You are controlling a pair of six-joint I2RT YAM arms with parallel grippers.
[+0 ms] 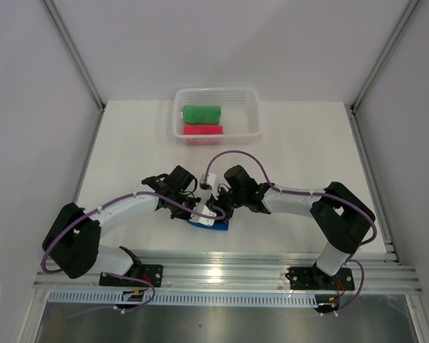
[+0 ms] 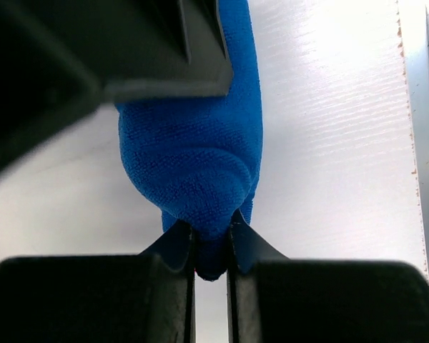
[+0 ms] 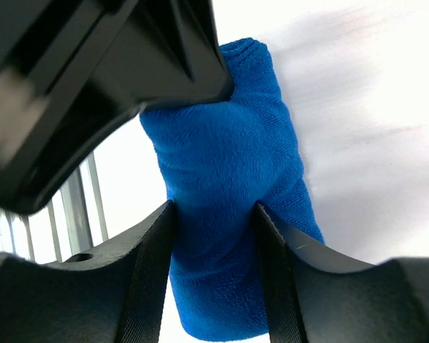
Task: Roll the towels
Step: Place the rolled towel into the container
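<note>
A royal blue towel (image 1: 210, 225), rolled into a short cylinder, lies on the white table near the front centre. My left gripper (image 1: 202, 212) is shut on one end of it; the left wrist view shows a fold of the blue towel (image 2: 193, 157) pinched tight between the fingers of the left gripper (image 2: 211, 246). My right gripper (image 1: 220, 209) straddles the roll from the other side. In the right wrist view the fingers of the right gripper (image 3: 214, 214) press both sides of the blue towel (image 3: 229, 150). A rolled green towel (image 1: 201, 113) and a rolled pink towel (image 1: 203, 130) lie in the basket.
The white mesh basket (image 1: 255, 114) stands at the back centre of the table. An aluminium rail (image 1: 229, 273) runs along the near edge, close in front of the blue roll. White walls and frame posts close in the left, right and back sides.
</note>
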